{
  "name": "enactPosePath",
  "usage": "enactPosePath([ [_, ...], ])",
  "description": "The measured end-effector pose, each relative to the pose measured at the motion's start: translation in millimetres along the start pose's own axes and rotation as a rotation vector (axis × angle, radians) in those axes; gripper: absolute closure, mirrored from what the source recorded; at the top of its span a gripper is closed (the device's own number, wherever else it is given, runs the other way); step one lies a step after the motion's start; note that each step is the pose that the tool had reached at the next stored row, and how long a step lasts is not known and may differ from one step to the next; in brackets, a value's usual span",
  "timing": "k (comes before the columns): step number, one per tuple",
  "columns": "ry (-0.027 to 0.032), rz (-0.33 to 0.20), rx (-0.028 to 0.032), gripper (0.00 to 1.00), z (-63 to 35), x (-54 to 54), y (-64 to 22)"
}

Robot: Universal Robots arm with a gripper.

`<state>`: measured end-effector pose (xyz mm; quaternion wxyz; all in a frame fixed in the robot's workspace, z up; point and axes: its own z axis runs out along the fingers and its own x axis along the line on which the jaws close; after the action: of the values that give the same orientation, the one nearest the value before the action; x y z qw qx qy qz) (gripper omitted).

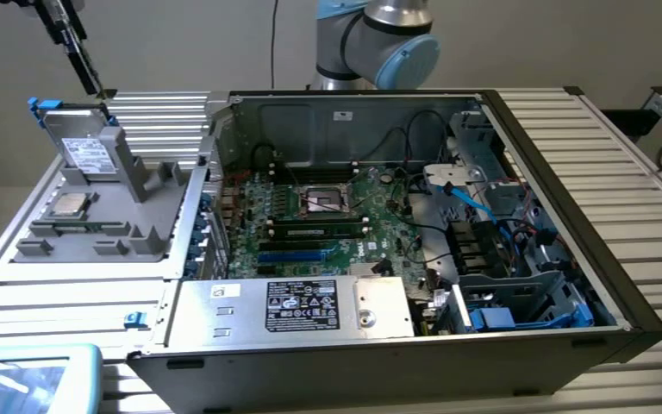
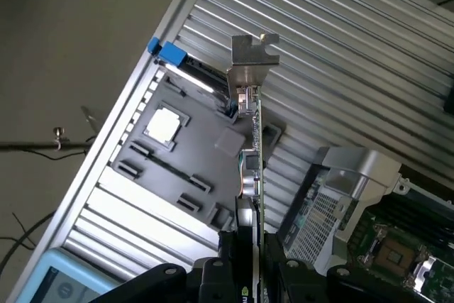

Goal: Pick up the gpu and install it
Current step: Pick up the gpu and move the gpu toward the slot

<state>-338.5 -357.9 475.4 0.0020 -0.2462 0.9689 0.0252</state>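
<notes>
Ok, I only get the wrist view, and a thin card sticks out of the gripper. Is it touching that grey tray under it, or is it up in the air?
Observer: Up in the air. In the exterior view the gpu hangs from the gripper, with a gap above the grey tray.
Operator: Where's the computer?
Observer: The open computer case stands at the exterior view's right of the tray, its motherboard facing up.
Operator: Is there a spot free?
Observer: The blue slots on it look empty.
</notes>
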Motion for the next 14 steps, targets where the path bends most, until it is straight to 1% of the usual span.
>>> enactPosePath([
  [7, 0.0059, -0.125, -0.002, 0.72, -1.4, 0.0, 0.1],
  [11, 0.0084, -0.177, -0.0029, 0.72, -1.5, -0.3, -0.1],
  [14, 0.0107, -0.229, -0.004, 0.72, -1.3, -0.5, -0.2],
])
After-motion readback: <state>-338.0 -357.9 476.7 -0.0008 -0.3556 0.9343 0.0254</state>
